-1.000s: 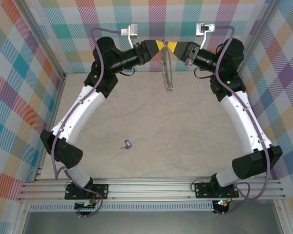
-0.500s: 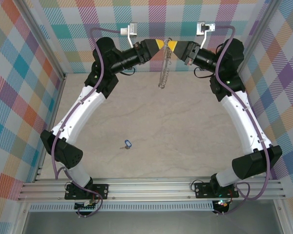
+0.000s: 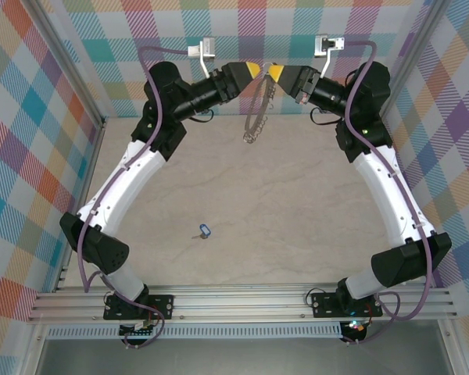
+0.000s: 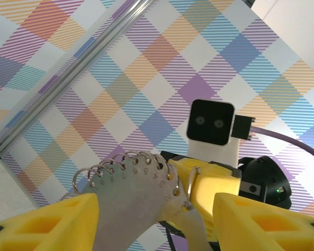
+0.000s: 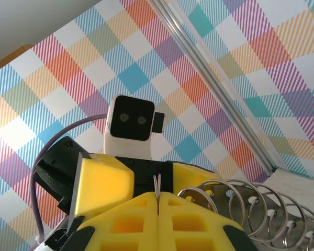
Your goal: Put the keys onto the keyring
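Keyring [image 4: 128, 196] held aloft by one pinch, key [image 3: 204, 230] far below

My right fingers [image 5: 120, 225] are closed on the keyring's thin rim, and my left fingers [image 4: 42, 219] stand apart around it, apparently not touching. The hoop could swing or slip from that single grip. The key lies on the table [image 3: 297, 195], well apart.
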`<state>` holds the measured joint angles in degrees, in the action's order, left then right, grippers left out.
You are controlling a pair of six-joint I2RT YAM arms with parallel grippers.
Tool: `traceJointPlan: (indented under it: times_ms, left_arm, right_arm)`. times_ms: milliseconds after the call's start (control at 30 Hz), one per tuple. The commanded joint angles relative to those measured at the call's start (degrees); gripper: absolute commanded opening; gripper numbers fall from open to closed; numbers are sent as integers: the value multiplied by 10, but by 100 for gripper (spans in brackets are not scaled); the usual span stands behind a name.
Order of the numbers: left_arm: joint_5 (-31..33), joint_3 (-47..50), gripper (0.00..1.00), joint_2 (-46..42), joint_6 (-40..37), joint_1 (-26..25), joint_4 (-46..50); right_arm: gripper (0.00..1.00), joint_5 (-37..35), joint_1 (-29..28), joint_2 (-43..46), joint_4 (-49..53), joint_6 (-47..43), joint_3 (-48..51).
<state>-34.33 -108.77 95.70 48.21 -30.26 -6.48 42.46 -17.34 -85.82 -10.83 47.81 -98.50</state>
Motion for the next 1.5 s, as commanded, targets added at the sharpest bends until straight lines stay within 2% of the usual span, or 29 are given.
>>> traceJointPlan:
  times_ms: [0, 600, 833, 1200, 1467]
  left_arm:
    - [3, 5, 60, -23, -3, -7, -39]
    - [-5, 10, 48, -18, 5, -7, -51]
    - [-8, 7, 38, -15, 7, -7, -57]
    - [-7, 35, 37, -24, 7, -7, -56]
    - [-6, 44, 27, -25, 7, -7, -59]
  right_arm:
    - [0, 0, -4, -5, -47, 19, 9]
    - [0, 11, -20, -22, -63, 41, -8]
    - [0, 11, -22, -30, -63, 43, -13]
    - [0, 6, -22, -36, -65, 42, -16]
    - [0, 6, -22, -38, -66, 44, -16]
